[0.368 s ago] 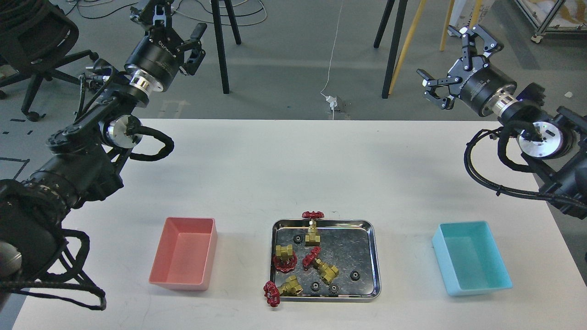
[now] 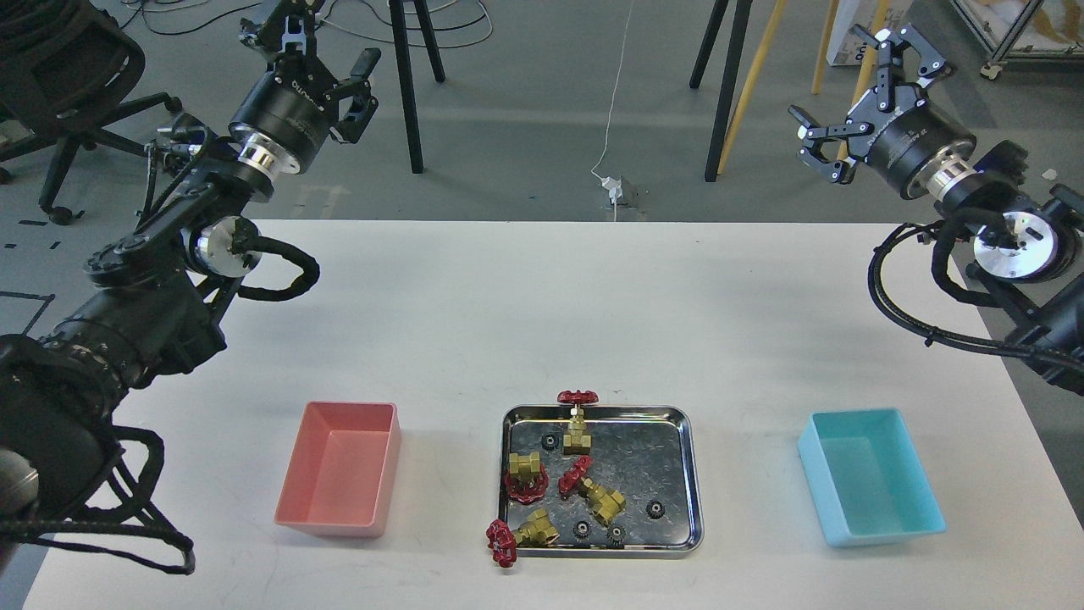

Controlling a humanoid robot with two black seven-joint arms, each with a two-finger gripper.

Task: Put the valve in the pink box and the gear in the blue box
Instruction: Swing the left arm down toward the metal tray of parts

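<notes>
— Where do things stand?
— Nothing is sorted yet: valves and gears lie in the steel tray; the pink box and blue box are empty. My left gripper and right gripper hang spread, holding nothing
— Next?
— Lower one onto a valve, I judge
</notes>
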